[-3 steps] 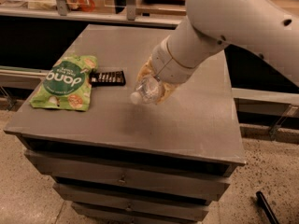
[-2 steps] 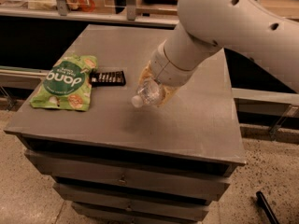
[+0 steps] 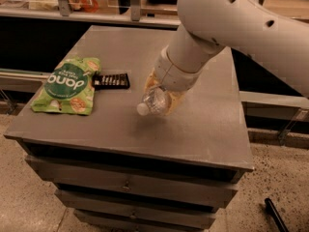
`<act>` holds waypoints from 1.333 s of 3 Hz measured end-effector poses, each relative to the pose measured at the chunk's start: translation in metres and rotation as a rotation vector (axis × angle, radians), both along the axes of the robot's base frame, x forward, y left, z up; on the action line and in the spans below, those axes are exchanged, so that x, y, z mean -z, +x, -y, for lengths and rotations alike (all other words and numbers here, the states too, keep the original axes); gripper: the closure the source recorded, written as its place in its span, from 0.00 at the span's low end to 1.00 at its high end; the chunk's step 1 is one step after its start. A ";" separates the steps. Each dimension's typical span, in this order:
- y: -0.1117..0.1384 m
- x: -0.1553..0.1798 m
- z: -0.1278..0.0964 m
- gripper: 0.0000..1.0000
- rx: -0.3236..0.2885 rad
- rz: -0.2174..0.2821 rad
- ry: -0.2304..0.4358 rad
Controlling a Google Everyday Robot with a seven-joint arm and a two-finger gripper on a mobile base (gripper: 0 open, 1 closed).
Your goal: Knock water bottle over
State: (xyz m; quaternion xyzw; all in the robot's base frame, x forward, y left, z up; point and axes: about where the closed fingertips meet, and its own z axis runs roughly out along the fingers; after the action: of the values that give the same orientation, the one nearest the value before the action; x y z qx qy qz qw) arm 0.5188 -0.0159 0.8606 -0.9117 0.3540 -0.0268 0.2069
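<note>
Status: small clear ribbed plastic water bottle (image 3: 155,100) with white screw cap is off vertical, tipped well over, cap pointing down-left toward the near edge of the grey metal tabletop (image 3: 203,129). It sits mid-tabletop, right at the claw (image 3: 162,96), which is tucked under the wrist of the big white arm (image 3: 227,23)

Delta vs a second ago: the cap end has dropped a bit lower and nearer the surface, and the arm has shifted slightly with it. The tilt direction is unchanged. So the tip is progressing, not stalled

Claw state: cannot tell, since the wrist hides most of it. Also can't tell whether the bottle body already rests on the tabletop or is just short of it

Judgement: task is nearly done. The bottle is clearly past the point of standing back up, and what's left is for it to lie flat and free

Risk: ribbed round body may roll once free. Green foil snack pouch (image 3: 65,85) and dark flat rectangular wrapper (image 3: 111,80) lie to the left, well apart from the bottle
</note>
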 end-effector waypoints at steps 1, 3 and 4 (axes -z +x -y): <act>-0.002 0.003 0.002 0.45 0.008 -0.032 -0.009; -0.004 0.006 0.005 0.01 0.016 -0.062 -0.015; -0.004 0.006 0.006 0.00 0.018 -0.069 -0.013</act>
State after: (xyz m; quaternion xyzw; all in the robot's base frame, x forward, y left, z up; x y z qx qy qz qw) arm 0.5150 -0.0216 0.8543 -0.9102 0.3689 0.0006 0.1882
